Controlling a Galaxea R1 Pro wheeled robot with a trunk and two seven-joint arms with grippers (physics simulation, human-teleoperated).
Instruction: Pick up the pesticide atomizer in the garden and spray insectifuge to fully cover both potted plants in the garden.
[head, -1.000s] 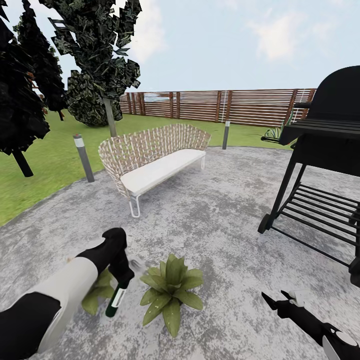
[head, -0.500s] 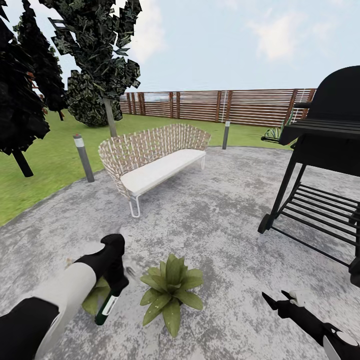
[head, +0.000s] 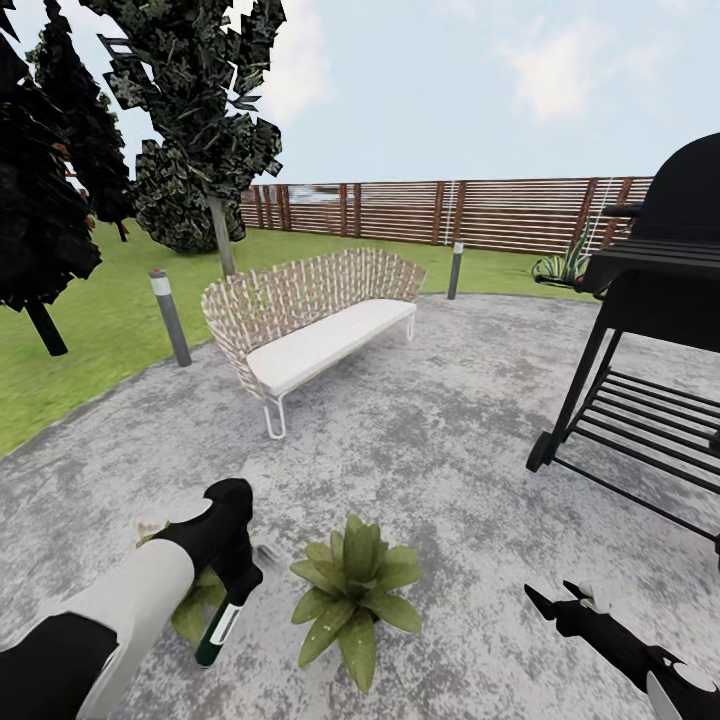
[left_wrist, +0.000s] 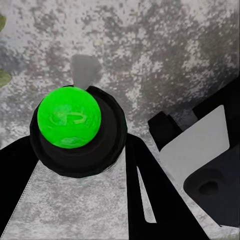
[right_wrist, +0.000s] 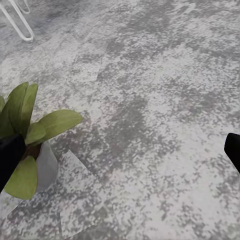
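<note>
My left gripper (head: 232, 572) is shut on the pesticide atomizer (head: 220, 627), a slim dark-green bottle with a white label that hangs low over the paving. In the left wrist view its round top (left_wrist: 69, 116) shows bright green between my black fingers (left_wrist: 150, 195). One potted plant (head: 355, 592) stands just right of the bottle. A second potted plant (head: 190, 612) is partly hidden behind my left forearm. My right gripper (head: 548, 592) is open and empty, low at the right. Between its spread fingertips the right wrist view shows a potted plant (right_wrist: 27, 135) in a grey pot.
A wicker bench (head: 310, 320) stands ahead on the round grey paving (head: 450, 450). A black grill (head: 650, 330) is close on the right. Two grey bollard lamps (head: 170, 315) edge the lawn, with dark trees to the left and a slat fence (head: 420, 212) behind.
The whole view has shifted a little, so the grill sits further right. My left gripper tilted the bottle leftward, then brought it back closer to upright and slightly lower. The right arm is still.
</note>
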